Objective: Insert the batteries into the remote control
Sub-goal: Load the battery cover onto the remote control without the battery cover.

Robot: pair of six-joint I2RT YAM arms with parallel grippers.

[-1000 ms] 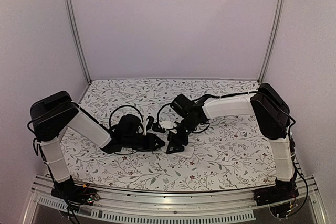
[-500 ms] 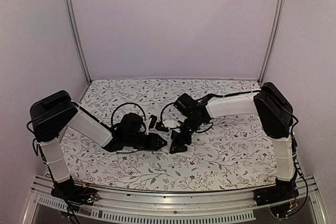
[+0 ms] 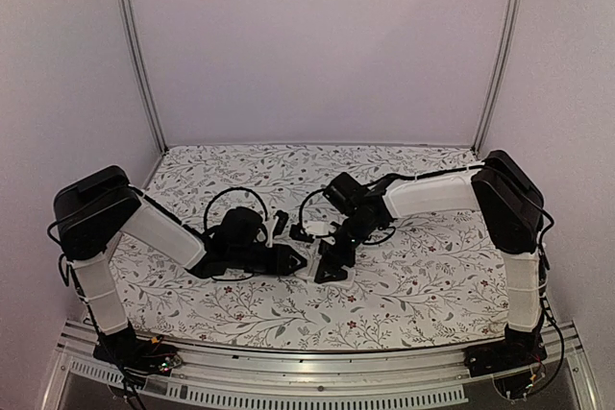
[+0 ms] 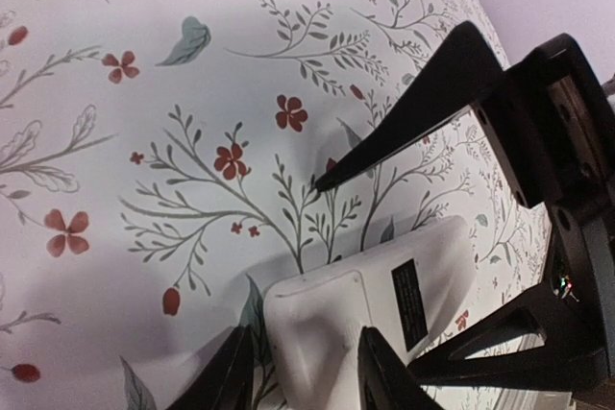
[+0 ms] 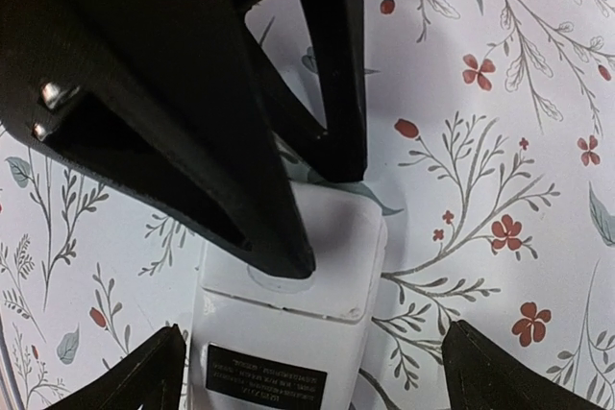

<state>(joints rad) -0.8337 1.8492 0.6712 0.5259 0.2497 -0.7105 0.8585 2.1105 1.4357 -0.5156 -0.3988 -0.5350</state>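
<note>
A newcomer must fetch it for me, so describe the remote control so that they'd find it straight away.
Start at the flowered table and go to its middle front, where the left claw and right claw point at each other. The remote control lies flat between them. It is the only white, rounded slab among the black claws, with a small black label on its upturned face.

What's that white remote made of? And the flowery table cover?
The remote control looks like hard white plastic: smooth, slightly shiny, with rounded moulded edges and a black label. The table cover looks matte and flat, printed with leaves and red flowers; cloth, paper or vinyl, I can't tell.
</note>
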